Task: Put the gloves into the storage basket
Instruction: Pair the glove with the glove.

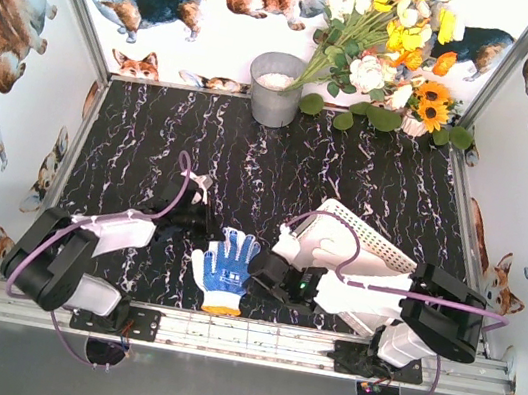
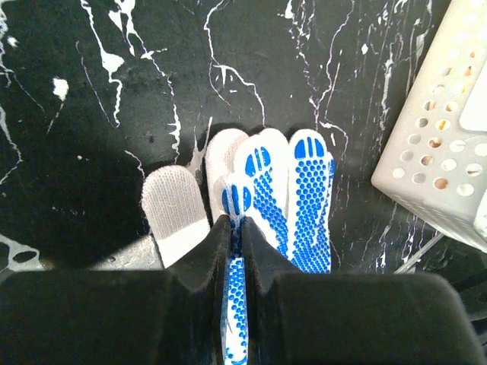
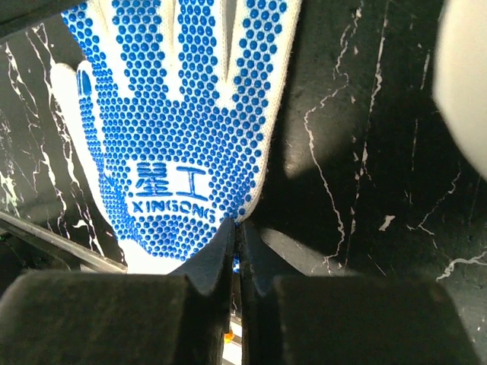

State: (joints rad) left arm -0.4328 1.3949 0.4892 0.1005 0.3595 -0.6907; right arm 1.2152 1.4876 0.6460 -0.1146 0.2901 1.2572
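Observation:
One of the gloves (image 1: 224,270), white with a blue-dotted palm and a yellow cuff, lies palm up at the table's front middle between both arms. My left gripper (image 1: 205,236) (image 2: 234,222) is shut on a dotted strip of the glove (image 2: 274,190), whose fingers point away; plain white knit fingertips (image 2: 173,204) show beside them. My right gripper (image 1: 259,274) (image 3: 240,226) is shut on the edge of the glove's palm (image 3: 175,137), near the printed logo. The white perforated storage basket (image 1: 364,237) (image 2: 437,144) stands just right of the glove, partly hidden behind my right arm.
A grey metal bucket (image 1: 275,88) stands at the back middle of the black marbled table (image 1: 172,142), with a bunch of artificial flowers (image 1: 391,46) at the back right. Printed walls close in the table on three sides.

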